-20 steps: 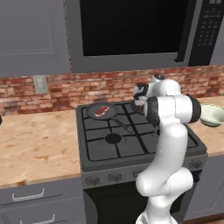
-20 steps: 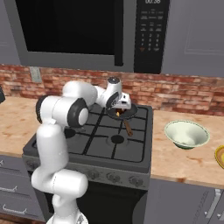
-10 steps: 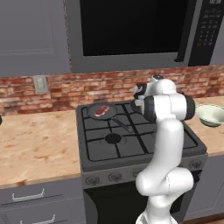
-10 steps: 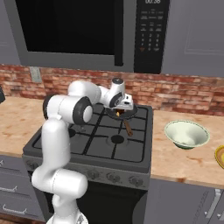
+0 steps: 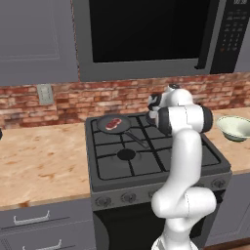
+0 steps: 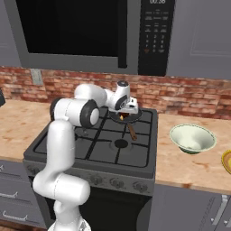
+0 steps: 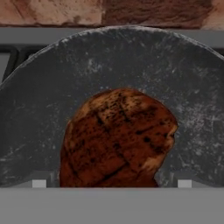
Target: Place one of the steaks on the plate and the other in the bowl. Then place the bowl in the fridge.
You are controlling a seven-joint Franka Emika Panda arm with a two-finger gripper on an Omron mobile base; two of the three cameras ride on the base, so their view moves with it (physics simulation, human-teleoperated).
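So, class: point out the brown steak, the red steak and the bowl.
brown steak [image 7: 116, 138], hand view, middle of its seared top.
red steak [image 5: 114, 123], left base view, its centre, in the pan.
bowl [image 6: 192, 138], right base view, inner wall.

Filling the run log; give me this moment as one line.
gripper: open, over browned steak | steak: in pan | bowl: on counter

Brick wall [image 7: 109, 11] crowds the pan [image 7: 52, 87] behind; brown steak [image 7: 116, 138] lies uncovered.
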